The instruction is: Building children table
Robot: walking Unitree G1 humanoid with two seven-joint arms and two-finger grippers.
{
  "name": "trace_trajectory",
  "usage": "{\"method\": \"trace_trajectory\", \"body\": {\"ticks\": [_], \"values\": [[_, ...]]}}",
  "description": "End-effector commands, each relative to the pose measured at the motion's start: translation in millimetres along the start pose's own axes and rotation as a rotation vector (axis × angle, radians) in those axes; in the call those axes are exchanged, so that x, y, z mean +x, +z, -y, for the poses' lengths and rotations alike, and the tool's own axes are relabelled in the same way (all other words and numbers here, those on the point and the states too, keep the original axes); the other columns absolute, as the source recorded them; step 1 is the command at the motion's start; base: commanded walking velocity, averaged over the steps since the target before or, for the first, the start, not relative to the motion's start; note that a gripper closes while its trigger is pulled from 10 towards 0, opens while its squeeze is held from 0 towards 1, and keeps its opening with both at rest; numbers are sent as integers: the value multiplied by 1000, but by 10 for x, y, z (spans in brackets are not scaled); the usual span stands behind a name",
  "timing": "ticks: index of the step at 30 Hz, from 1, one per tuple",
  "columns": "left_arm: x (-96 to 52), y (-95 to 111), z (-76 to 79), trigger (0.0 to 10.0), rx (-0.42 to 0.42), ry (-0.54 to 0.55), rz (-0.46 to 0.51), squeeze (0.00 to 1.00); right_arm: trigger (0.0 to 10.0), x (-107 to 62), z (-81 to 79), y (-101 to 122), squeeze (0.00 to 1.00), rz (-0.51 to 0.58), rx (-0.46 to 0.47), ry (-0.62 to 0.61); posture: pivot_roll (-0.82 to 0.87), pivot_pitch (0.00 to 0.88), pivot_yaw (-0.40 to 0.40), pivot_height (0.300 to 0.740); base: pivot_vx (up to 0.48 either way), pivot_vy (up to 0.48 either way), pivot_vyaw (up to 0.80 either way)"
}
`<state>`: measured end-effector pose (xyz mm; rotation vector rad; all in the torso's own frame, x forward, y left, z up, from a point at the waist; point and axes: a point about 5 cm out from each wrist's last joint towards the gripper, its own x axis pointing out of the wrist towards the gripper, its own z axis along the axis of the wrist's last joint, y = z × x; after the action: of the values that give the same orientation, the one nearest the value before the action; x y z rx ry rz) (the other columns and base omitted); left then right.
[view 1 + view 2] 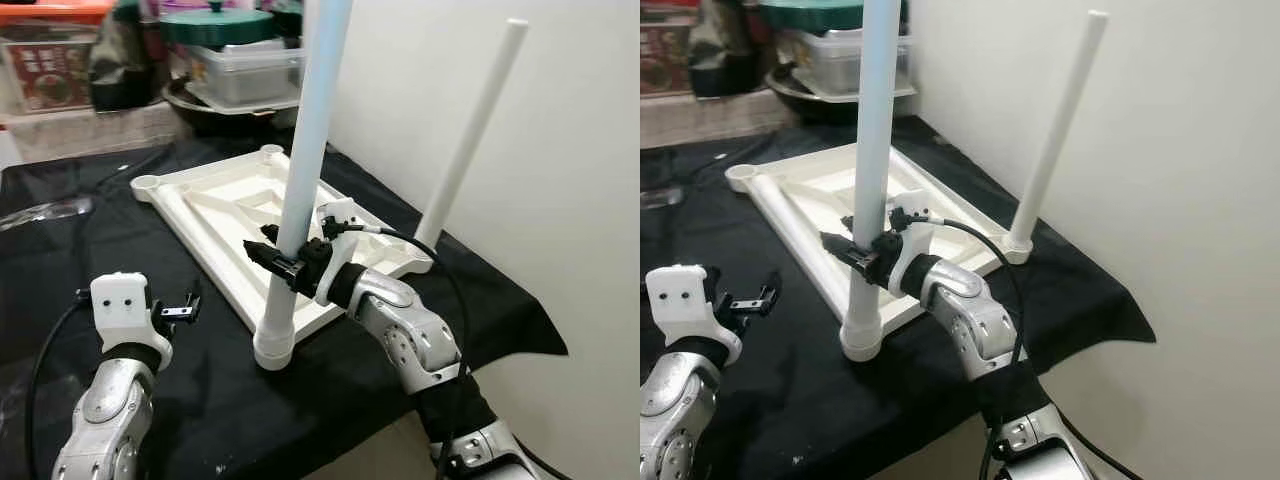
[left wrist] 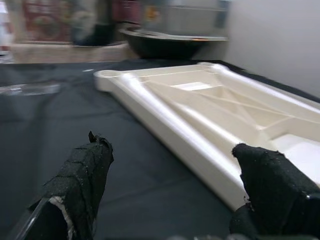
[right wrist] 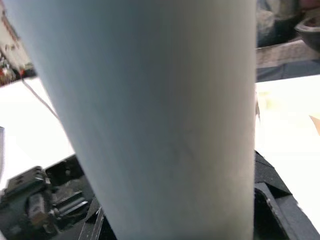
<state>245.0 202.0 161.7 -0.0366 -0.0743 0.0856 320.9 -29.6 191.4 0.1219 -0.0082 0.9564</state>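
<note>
Counter (image 1: 120, 190) draped in black cloth; the cloth hangs over the near right corner. Plain white wall (image 1: 560, 160) runs along the counter's right edge, evenly lit, no marks. Beyond the far edge: pale stone-like ledge (image 1: 90, 128) carrying clutter — dark round basin (image 1: 215, 105), clear plastic box (image 1: 250, 70) with green lid (image 1: 215, 25), red-printed carton (image 1: 45, 70), black bag (image 1: 120, 60). Clear plastic sheet (image 1: 45, 212) lies near the far left edge.
</note>
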Motion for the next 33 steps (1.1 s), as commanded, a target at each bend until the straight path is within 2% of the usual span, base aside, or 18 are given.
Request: {"method": "trace_trajectory", "body": {"ticks": [1,6,10,22,33], "values": [[-4,-8,16,10000,22,-9,-4,0,10000,0,-24,-348,0,-147,46,-11,126,0,-107,740,0,-240,800],[6,32,37,10000,1,-12,27,0,10000,-20,-9,-350,0,-140,52,-5,123,0,-104,740,0,-480,670],[9,10,41,10000,-35,-6,-1,0,10000,-32,37,-359,0,-141,70,-16,119,0,-100,740,0,0,0],[-1,5,33,10000,-35,-8,1,0,10000,-39,-16,-341,0,-105,0,20,122,0,-99,740,0,0,0],[-4,-2,16,10000,-57,-4,-1,0,10000,-32,-22,-340,0,-103,-6,21,121,0,-100,740,0,0,0]]}}
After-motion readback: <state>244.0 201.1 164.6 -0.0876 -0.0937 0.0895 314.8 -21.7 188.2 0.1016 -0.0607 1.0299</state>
